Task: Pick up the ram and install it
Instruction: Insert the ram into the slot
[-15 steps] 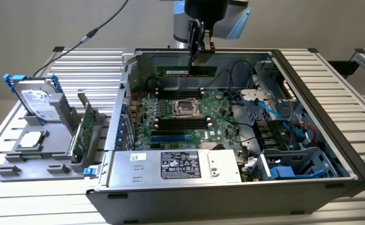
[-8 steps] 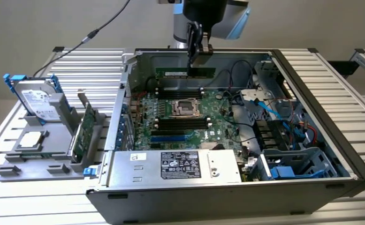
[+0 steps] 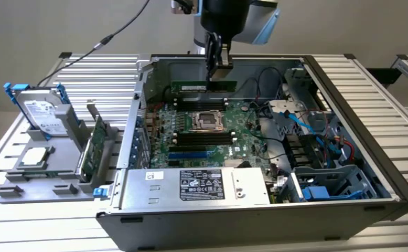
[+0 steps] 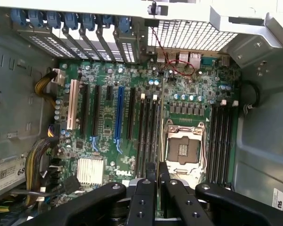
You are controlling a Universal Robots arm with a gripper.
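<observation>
Gripper (image 3: 218, 77) state: closed on the ram (image 3: 193, 86), pinched at its upper edge; the stick hangs level beneath the fingers, inside the open computer case (image 3: 344, 105) and clear of the motherboard (image 3: 243, 131); no slot is entered yet. Which bank lies directly beneath the gripper cannot be told.

Hazards, as judged: the grip sits near the middle of the stick, but uneven seating force may still tilt it and drive one end in first; a reversed notch or a skewed approach would jam the edge on a slot wall; closed latches would block seating; slip in the fingers would drop the stick onto the CPU socket (image 3: 207, 119) below; the blue cables (image 3: 306, 127) off to the gripper's side could snag a wide swing.

Count: one ram; one gripper; one CPU socket; two banks of memory slots (image 3: 204, 137), one on each side of the socket, four slots apiece as the wrist view reads; one power supply (image 3: 197, 184). Outside the case, well away from the gripper on the desk (image 3: 43, 231): one hard drive (image 3: 40, 110), one expansion card (image 3: 92, 144), one loose processor (image 3: 36, 156).
</observation>
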